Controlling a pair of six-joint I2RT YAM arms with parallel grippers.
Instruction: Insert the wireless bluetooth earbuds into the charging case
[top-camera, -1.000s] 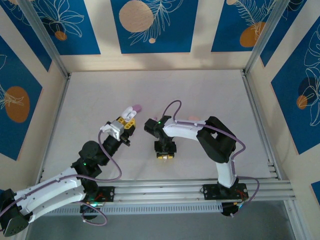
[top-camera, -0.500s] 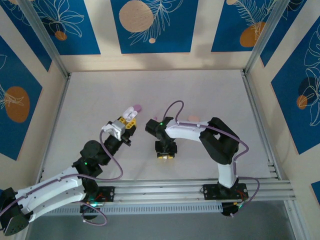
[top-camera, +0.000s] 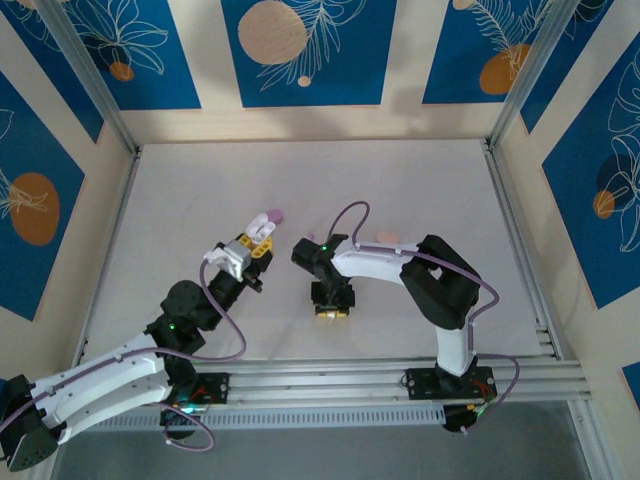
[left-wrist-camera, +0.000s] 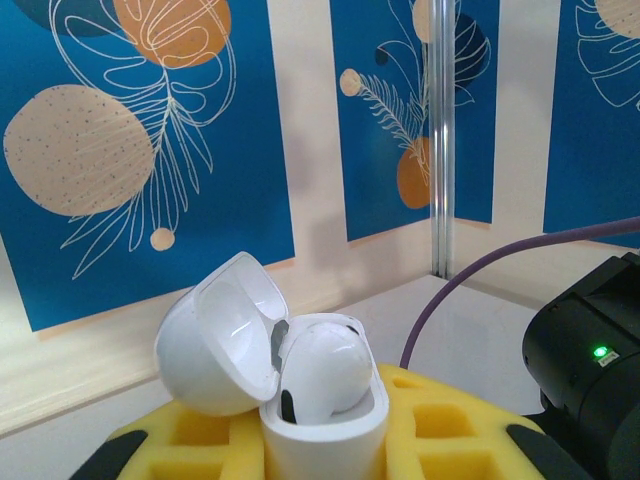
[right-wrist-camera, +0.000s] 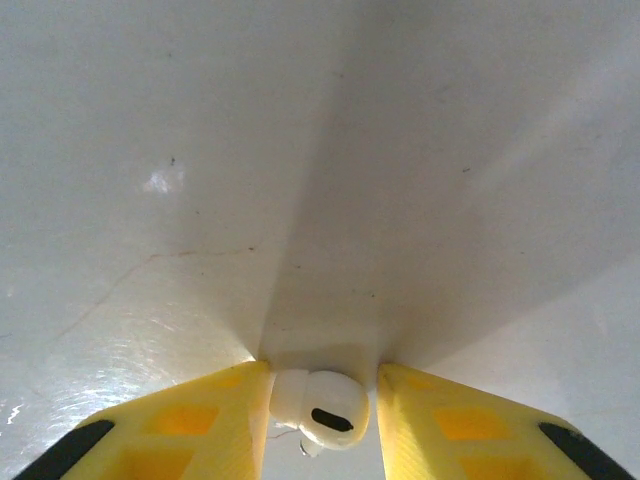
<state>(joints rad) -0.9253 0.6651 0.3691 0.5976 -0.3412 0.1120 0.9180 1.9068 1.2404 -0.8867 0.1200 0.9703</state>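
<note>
My left gripper (left-wrist-camera: 325, 440) is shut on a white charging case (left-wrist-camera: 322, 432) and holds it upright. The case's lid (left-wrist-camera: 215, 335) is flipped open to the left, and one white earbud (left-wrist-camera: 325, 365) sits in it. From above, the case (top-camera: 264, 221) sticks out past the left gripper (top-camera: 257, 238) at mid-table. My right gripper (top-camera: 330, 310) points straight down at the table. In the right wrist view a second white earbud (right-wrist-camera: 320, 405) lies on the table between its yellow fingers (right-wrist-camera: 200, 420). The left finger touches it and a thin gap remains at the right one, so the right gripper (right-wrist-camera: 322, 372) is open.
The right arm's black housing (left-wrist-camera: 590, 370) and purple cable (left-wrist-camera: 470, 290) sit close to the right of the held case. A small pink thing (top-camera: 386, 238) lies on the table behind the right arm. Blue patterned walls and metal posts (top-camera: 95, 85) enclose the white table (top-camera: 200, 180).
The right gripper's fingers have narrowed a little around the earbud on the table. The left gripper and the case have stayed still.
</note>
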